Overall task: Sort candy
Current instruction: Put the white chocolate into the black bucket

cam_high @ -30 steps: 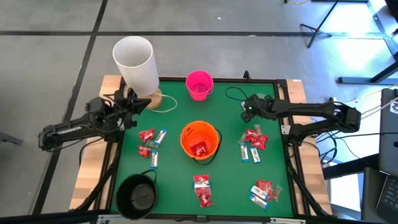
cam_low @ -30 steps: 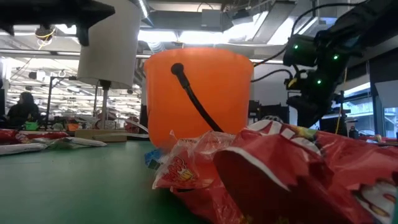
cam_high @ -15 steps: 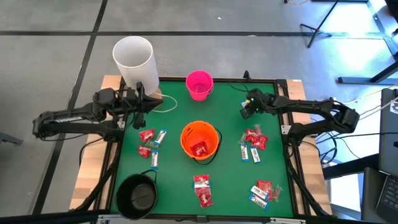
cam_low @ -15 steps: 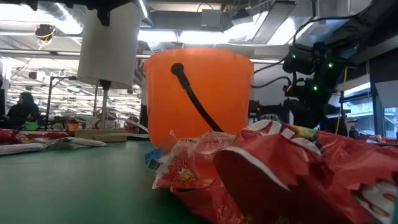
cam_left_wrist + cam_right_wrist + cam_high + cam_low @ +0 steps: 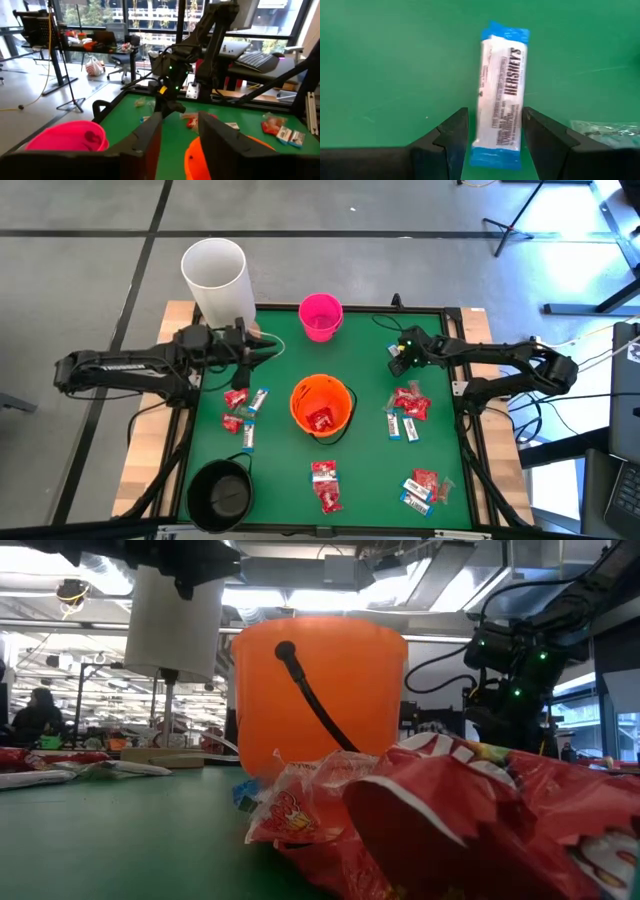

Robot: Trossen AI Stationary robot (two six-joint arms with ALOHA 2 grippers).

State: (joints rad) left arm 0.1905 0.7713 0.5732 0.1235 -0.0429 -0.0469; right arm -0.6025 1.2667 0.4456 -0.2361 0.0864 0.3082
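Right gripper [image 5: 491, 142] is open over a white-and-blue candy bar [image 5: 501, 115], lying on the green tabletop [image 5: 280, 470] at its right rear. Left gripper [image 5: 179, 132] hovers near the pink bucket [image 5: 320, 315], fingers parted, empty. Remaining candy [image 5: 242, 412] lies in clusters around the orange bucket [image 5: 320, 395]; one red packet inside it.

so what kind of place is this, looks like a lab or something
Probably a robotics lab or an open-plan workshop. Beyond the green table the left wrist view shows a desk with an office chair, a stand on a tripod base and big windows; the low view shows ceiling strip lights.
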